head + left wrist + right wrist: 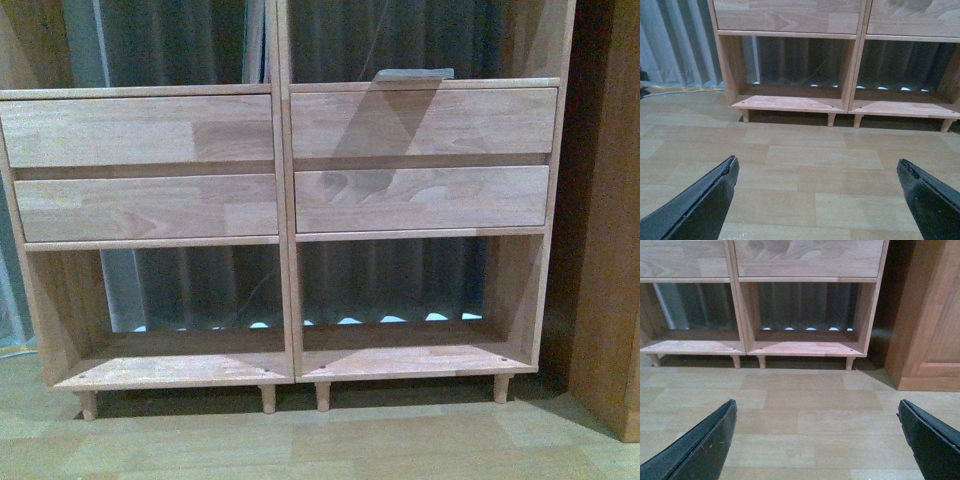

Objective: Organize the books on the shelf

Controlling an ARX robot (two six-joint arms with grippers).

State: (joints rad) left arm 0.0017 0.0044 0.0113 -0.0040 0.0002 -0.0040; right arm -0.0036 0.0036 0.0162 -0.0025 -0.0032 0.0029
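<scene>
Light natural-wood shelving unit (285,240) filled most of the front view, standing on short round legs (268,398) on a pale wood-pattern plank floor (320,440). Each of its two columns carried two plain drawer fronts (140,130), all closed, with one open compartment below them and another above, the upper ones cut off by the frame edge. Through the open compartments a grey pleated curtain (190,290) showed behind the unit. At one o'clock from the middle of the unit, a thin pale flat object (415,73) lay on the ledge just above the upper right drawer; it was too dim to tell whether it was a book. At three o'clock, just beside the unit, stood a darker reddish-brown panelled cabinet (610,220), with a shadowed gap between the two.

The left gripper (815,200) hung above the floor, well apart from the unit and facing its lower left compartment. Its two black tapered fingers (705,200) were spread wide, with only bare planks between them. The right gripper (815,440) hung likewise, facing the lower right compartment with the cabinet near on its right side. Its black fingers (927,437) stood equally wide apart and held nothing.
</scene>
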